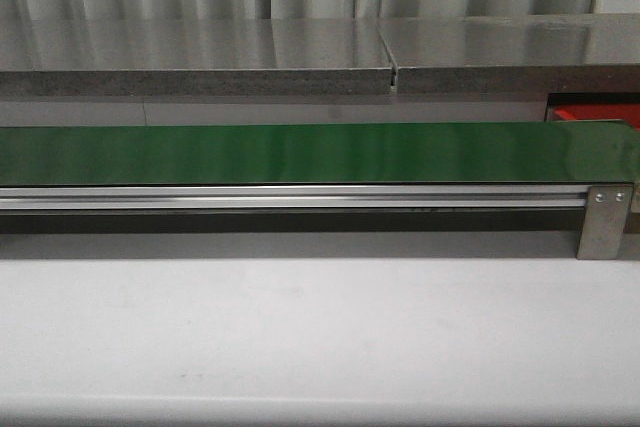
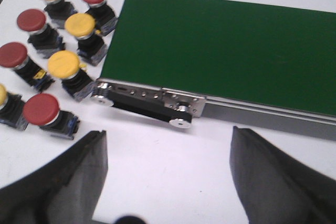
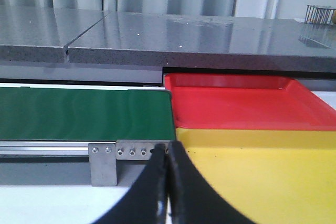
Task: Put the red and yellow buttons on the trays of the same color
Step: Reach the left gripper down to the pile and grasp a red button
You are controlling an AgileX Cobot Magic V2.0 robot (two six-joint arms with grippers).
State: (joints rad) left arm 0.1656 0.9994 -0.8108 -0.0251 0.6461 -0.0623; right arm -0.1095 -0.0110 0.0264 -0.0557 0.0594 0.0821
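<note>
Red and yellow buttons cluster on the white table beside the green conveyor belt's end; the left gripper hovers spread wide, empty. The right gripper is clenched, empty, before the red tray and yellow tray.

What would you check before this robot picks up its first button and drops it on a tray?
1. Left gripper open for a grab: ok, black fingers spread wide.
2. Red and yellow mushroom-cap push buttons available: ok, a cluster stands on the white table off the belt's end.
3. Green conveyor belt free of objects: ok in all three views.
4. Red plastic tray and yellow plastic tray in place: ok, side by side past the belt's other end, nothing visible in them.
5. Right gripper ready: not ok, fingers closed together.
6. Belt running: cannot tell.
</note>
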